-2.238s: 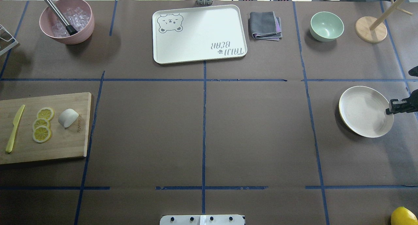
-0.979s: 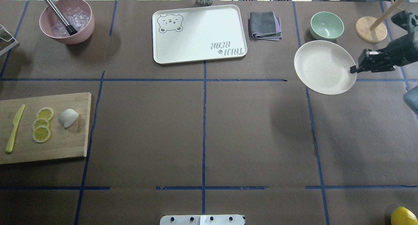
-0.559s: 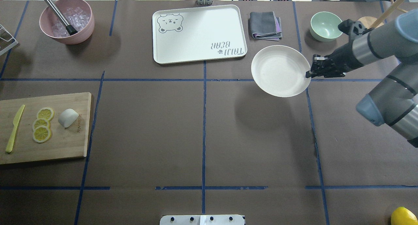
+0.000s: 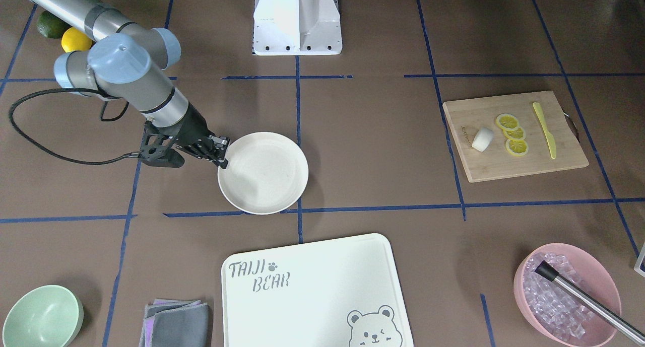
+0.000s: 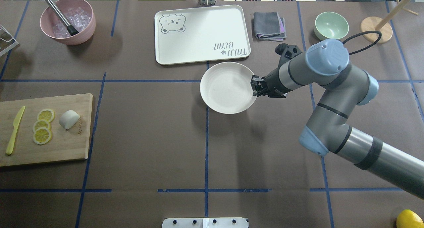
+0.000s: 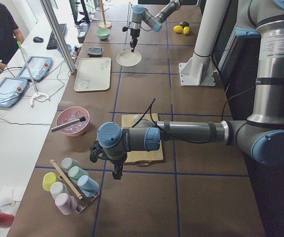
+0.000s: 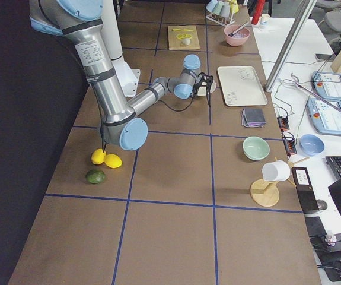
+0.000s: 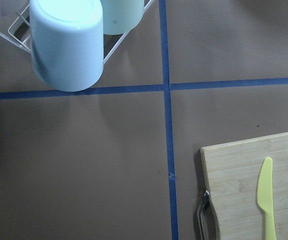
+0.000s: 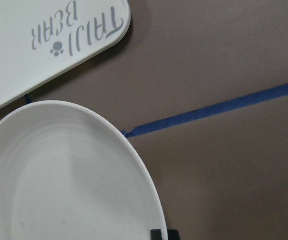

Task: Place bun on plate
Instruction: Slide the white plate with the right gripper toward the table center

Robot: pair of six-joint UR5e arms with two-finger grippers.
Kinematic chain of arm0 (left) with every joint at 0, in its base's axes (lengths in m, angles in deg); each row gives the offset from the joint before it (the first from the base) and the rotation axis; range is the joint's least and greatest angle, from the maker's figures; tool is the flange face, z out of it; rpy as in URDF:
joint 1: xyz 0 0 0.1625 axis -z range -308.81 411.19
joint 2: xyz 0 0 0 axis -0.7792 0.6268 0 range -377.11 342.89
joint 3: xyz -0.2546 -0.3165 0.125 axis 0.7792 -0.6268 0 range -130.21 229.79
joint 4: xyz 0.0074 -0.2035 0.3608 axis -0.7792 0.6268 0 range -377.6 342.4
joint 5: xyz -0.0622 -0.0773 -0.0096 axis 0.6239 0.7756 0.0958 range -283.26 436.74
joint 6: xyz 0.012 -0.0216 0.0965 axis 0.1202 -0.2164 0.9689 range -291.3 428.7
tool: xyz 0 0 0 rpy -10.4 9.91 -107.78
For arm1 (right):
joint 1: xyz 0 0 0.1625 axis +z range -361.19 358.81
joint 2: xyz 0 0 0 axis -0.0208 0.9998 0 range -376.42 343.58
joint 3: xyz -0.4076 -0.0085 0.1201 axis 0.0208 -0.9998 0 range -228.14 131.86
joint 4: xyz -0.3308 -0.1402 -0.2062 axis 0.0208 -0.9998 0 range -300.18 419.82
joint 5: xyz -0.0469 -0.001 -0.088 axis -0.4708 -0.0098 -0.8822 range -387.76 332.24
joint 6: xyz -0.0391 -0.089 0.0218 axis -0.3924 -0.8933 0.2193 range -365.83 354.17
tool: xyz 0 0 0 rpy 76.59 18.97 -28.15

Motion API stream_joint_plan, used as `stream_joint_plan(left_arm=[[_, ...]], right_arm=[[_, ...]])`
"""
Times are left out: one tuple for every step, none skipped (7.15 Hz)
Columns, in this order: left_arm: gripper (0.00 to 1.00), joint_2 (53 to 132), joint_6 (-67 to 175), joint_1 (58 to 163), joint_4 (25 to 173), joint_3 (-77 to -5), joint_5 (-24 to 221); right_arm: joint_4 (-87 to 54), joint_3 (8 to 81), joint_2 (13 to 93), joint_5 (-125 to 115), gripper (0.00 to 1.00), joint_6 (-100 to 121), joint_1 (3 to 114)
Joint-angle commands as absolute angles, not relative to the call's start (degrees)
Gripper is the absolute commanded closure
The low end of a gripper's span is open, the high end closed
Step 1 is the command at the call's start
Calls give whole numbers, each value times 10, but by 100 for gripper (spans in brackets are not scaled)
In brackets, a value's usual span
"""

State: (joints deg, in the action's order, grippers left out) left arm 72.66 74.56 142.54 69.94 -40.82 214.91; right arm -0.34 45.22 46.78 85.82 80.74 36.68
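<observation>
The right pincer (image 5: 255, 88) pinches the cream plate's (image 5: 225, 89) right rim at the middle of the worktop (image 5: 149, 138), just near of the bear-print tray (image 5: 198, 32). The bun (image 5: 69, 119) lies far left on the wooden cutting board (image 5: 66, 145) (beside the lemon slices (image 5: 42, 126)). Whether the left pincer (image 6: 116, 174) is spread or pressed together, I cannot tell.

Round, shallow, cream-white plate (image 5: 225, 89) with a low rim, face up and roughly level, near the table's middle, just on the near side of the white tray (image 5: 198, 32). Pinched at its right rim by the right gripper (image 5: 254, 88). Small, smooth white bun (image 5: 69, 119), lying on the wooden board (image 5: 66, 145) at far left, just right of the lemon slices (image 5: 43, 126), well apart from the plate.
</observation>
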Motion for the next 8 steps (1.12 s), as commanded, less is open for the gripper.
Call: stream_joint_plan(left_arm=[[0, 726, 745, 1426, 699, -408, 2148], [0, 726, 745, 1425, 699, -408, 2148], [0, 726, 743, 1425, 699, -409, 2148], [0, 727, 743, 1425, 699, -408, 2148], [0, 727, 743, 1425, 699, -409, 2148], [0, 727, 743, 1425, 700, -410, 2147], [0, 727, 743, 1425, 700, -410, 2147], [0, 727, 746, 1426, 701, -417, 2146]], right_arm=[[-27, 452, 442, 802, 100, 840, 309], [-28, 451, 441, 782, 100, 841, 293], [-30, 451, 440, 780, 100, 841, 287], [-36, 451, 440, 777, 99, 841, 284], [-38, 449, 440, 777, 84, 841, 284], [-39, 449, 440, 777, 31, 841, 284], [-41, 454, 440, 777, 0, 841, 284], [-49, 459, 440, 777, 0, 840, 284]])
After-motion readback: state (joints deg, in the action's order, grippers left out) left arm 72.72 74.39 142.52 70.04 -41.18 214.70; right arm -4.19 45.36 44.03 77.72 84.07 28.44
